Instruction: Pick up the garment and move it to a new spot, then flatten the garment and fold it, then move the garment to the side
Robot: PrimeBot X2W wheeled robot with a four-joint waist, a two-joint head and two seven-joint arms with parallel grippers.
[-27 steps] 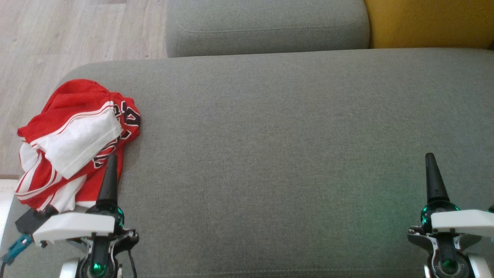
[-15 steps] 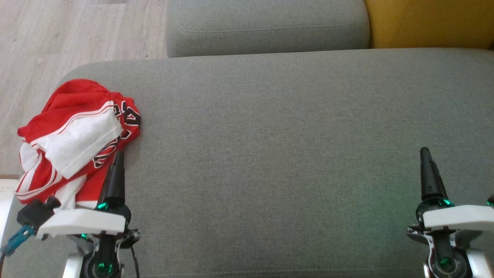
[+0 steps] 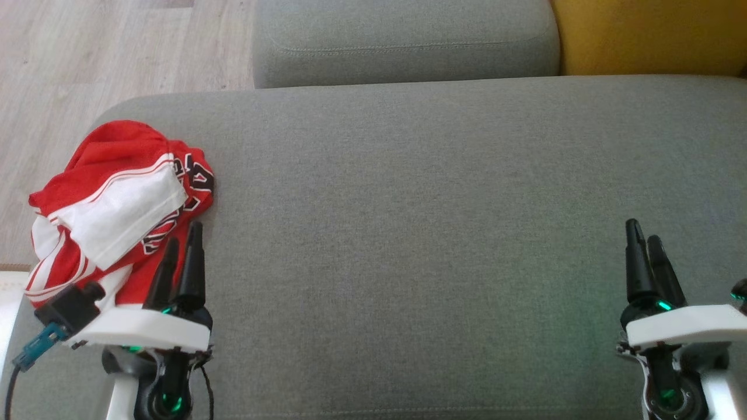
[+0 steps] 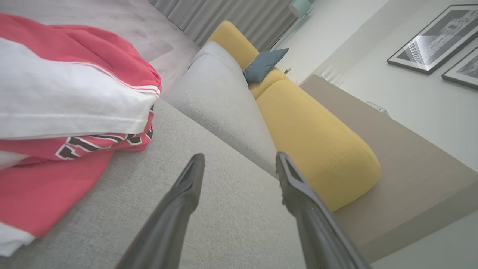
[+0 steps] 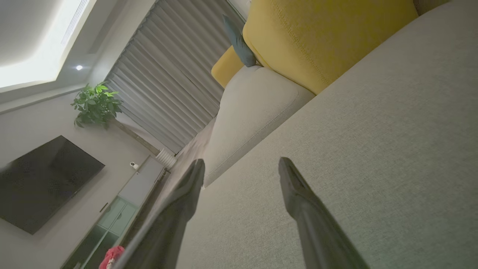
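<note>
A crumpled red-and-white garment [image 3: 117,210] lies at the sofa seat's [image 3: 437,233] left end, with the left gripper [image 3: 182,239] just beside it, jaws parted, apparently ready to grasp, while the right gripper [image 3: 642,233] waits well apart, jaws likewise parted.

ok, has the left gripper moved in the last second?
Yes. Against the garment, which stayed put on the cushion, the left gripper has slid right along its edge and rolled, so both fingers now show.

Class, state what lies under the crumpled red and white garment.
The garment rests on the grey sofa seat cushion. Anything between its folds and the cushion is covered and cannot be seen.
</note>
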